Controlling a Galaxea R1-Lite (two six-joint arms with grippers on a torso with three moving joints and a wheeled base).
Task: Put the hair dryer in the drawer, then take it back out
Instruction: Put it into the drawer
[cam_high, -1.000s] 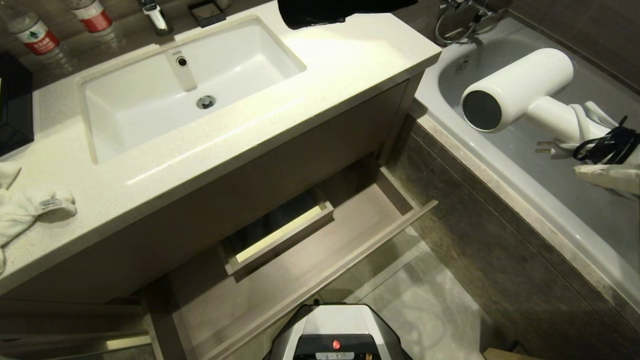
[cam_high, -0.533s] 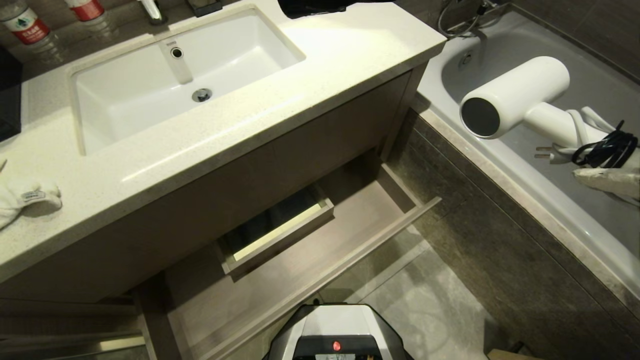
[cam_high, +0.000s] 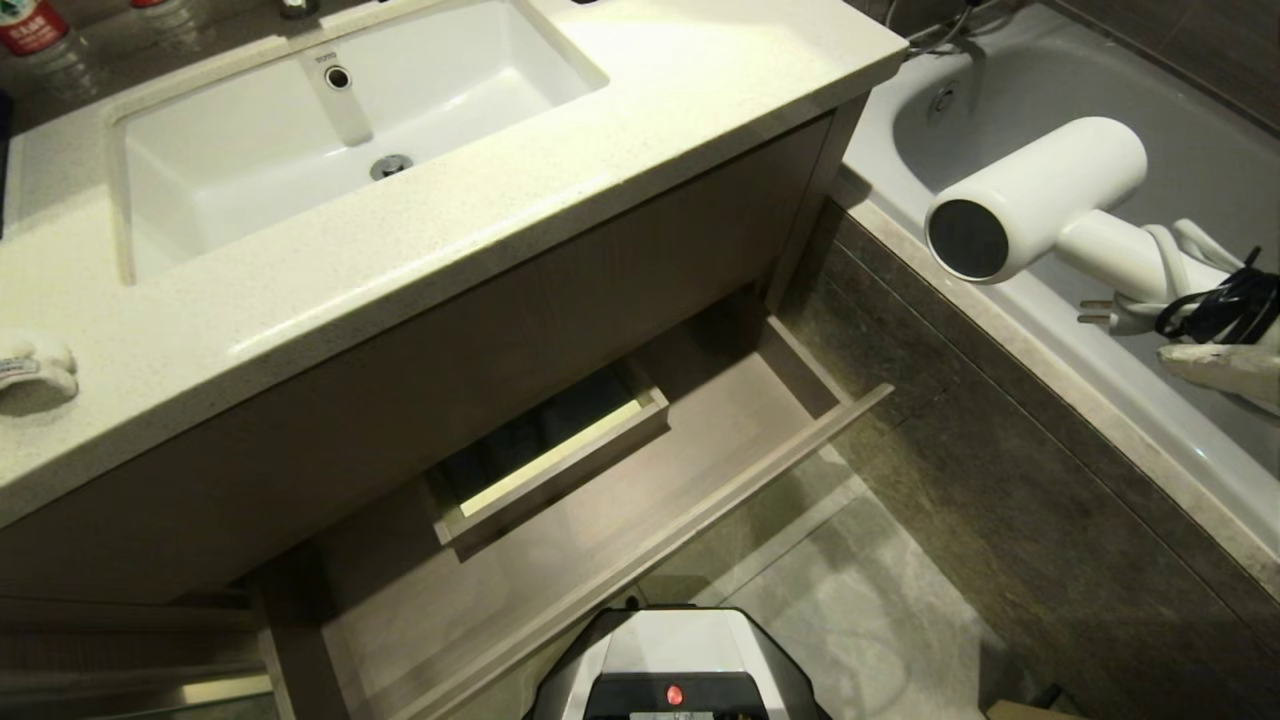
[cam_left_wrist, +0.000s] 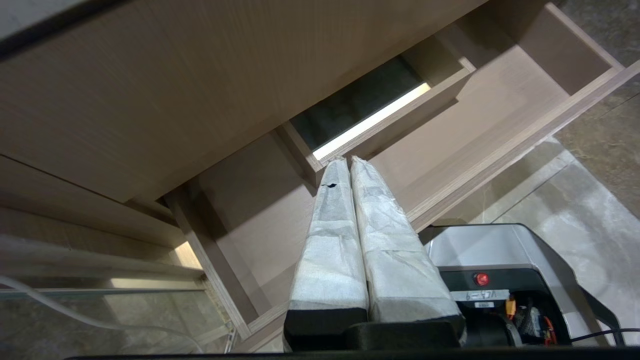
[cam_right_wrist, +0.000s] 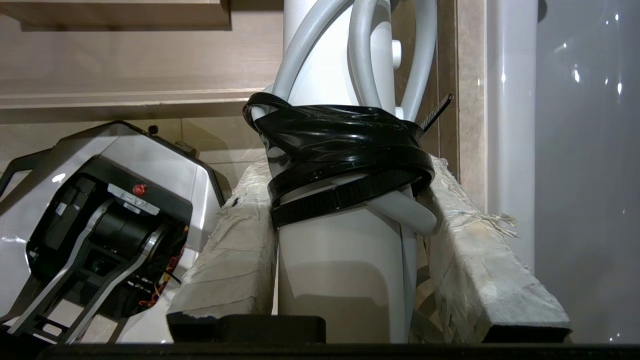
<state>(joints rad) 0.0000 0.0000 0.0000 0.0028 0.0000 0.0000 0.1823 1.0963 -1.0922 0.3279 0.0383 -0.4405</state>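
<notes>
I am holding the hair dryer (cam_high: 1040, 200) by its handle between the two taped fingers (cam_right_wrist: 235, 250) of my right gripper (cam_right_wrist: 345, 210), which are clamping the white handle from either side just below the black strap (cam_right_wrist: 345, 160) binding the coiled cord. In the head view the dryer is hanging in the air over the bathtub (cam_high: 1010, 320), well to the right of the vanity, its short barrel lying roughly level with the dark round end facing toward the drawer side. The drawer (cam_high: 700, 480) is standing pulled out below the bench (cam_high: 480, 250) that carries the sink (cam_high: 300, 120), with its boxed cut-out (cam_high: 550, 470) at mid-back, and nothing is lying on the visible floor of it. My left gripper (cam_left_wrist: 345, 162) is hanging above the drawer's front, its two wrapped fingers (cam_left_wrist: 330, 230) pressed together and holding nothing. A white cloth (cam_high: 30, 365) is lying at the bench's left edge.
</notes>
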